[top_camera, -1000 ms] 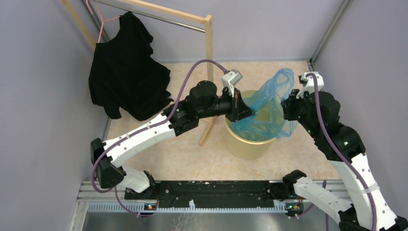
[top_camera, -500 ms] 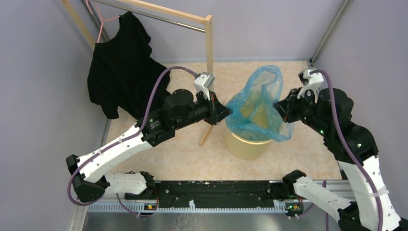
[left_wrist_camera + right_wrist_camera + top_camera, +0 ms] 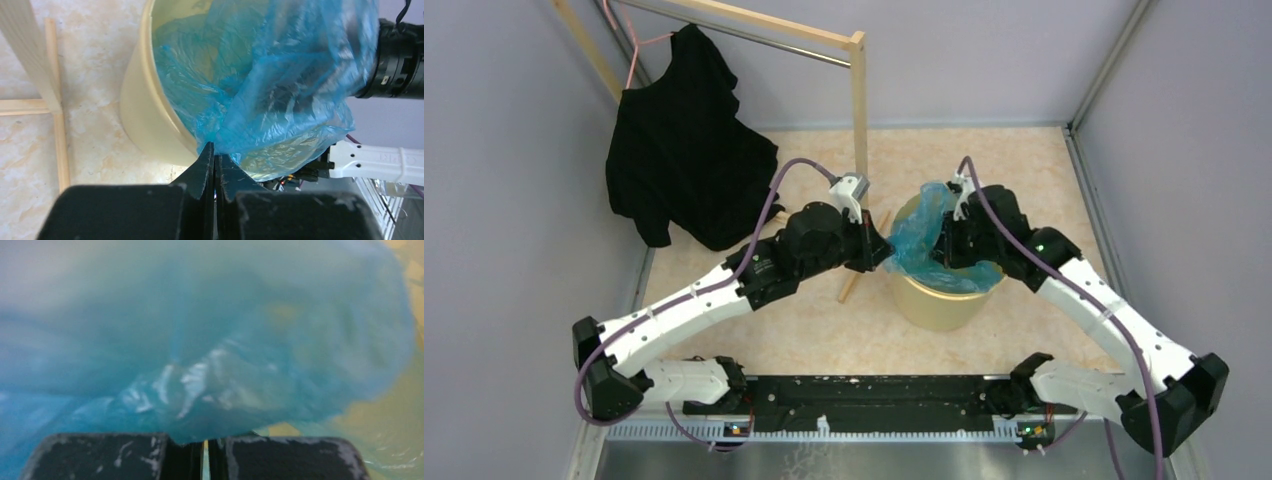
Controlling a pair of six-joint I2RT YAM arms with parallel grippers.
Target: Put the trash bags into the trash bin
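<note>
Trash bin (image 3: 939, 300) stands right of centre on the bench (image 3: 774, 320). The trash bag (image 3: 916, 232) is bunched over its mouth from 9 to 12 o'clock, with a peak of film above the rim.

Left jaws: together, clamped on the bag's edge at the rim's 9 o'clock, just outside the wall. The left wrist view shows film running from the tips up over the bin's lip (image 3: 150, 65) and into the bin.

Right jaws: together, down inside the mouth with the arm coming over from 3 o'clock. That wrist view is blurred, but film seems to be pinched between the tips, so treat it as a grip.

My read of the step: seating the bag's body in the bin.

- Drive the right side straight down toward the bin's centre. Don't sweep sideways; a light plastic bucket will likely slide or tip.
- Use the left pinch as your anchor at 9 o'clock. If the film goes taut, feed it inward rather than pulling.
- Don't release the right until the peak is below the rim, or trapped air may puff it back out.
- Watch your left wrist: the rack post (image 3: 859, 110) and its foot (image 3: 55, 100) sit just beside it at the bin's 9–10 o'clock.
</note>
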